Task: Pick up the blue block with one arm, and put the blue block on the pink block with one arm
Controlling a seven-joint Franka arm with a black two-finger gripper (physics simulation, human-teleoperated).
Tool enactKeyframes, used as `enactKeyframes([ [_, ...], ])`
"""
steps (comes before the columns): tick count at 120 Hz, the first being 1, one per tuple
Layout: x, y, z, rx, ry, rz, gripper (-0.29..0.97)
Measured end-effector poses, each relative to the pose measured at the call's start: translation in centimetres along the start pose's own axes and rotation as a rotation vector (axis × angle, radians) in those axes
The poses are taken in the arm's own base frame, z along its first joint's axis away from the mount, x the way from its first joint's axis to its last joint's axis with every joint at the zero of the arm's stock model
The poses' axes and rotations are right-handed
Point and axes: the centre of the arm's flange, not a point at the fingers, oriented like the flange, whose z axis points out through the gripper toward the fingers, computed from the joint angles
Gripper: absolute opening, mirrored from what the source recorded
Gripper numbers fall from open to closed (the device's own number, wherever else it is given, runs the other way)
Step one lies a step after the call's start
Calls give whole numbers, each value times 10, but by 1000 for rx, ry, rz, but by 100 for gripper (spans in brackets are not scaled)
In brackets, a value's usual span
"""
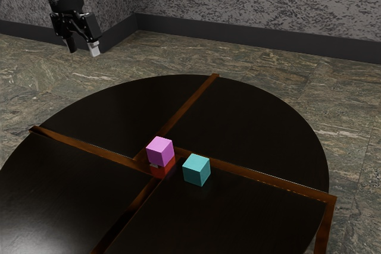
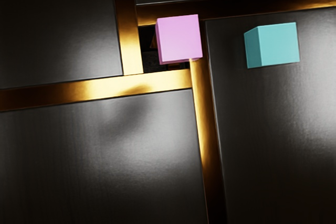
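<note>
The black two-finger gripper (image 1: 82, 47) is hanging high in the air, well apart from the pink block (image 1: 160, 150) and toward the exterior view's upper left of it. Its fingers are pointing down and standing apart, holding nothing. The arm is coming in from the upper left corner.

The pink block is sitting on a red block (image 1: 161, 171) at the middle of the round dark table (image 1: 256, 129), where the wooden strips (image 1: 189, 100) are crossing. The blue block (image 1: 196, 169) is resting on the tabletop just beside the pink block, toward the exterior view's right, not touching it. Bare dark panels are spreading out from the pink block to the table's rim.

From the wrist camera, the pink block (image 2: 179, 39) and the blue block (image 2: 272, 44) are showing a clear gap between them.
</note>
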Motion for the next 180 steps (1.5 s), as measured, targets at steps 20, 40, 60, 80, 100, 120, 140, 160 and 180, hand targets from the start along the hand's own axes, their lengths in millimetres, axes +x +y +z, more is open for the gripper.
enactKeyframes([
  [20,1,0,1,0,-2,3,68],
  [40,-31,38,-107,80,155,-20,68],
  [60,14,195,-35,114,48,163,68],
  [80,17,287,72,205,-54,226,68],
  [100,27,288,136,226,-22,133,68],
  [120,27,293,150,187,-2,18,68],
  [140,35,278,168,198,-27,-62,68],
  [160,34,245,220,152,-82,-128,68],
  [180,53,241,263,107,-25,-75,68],
])
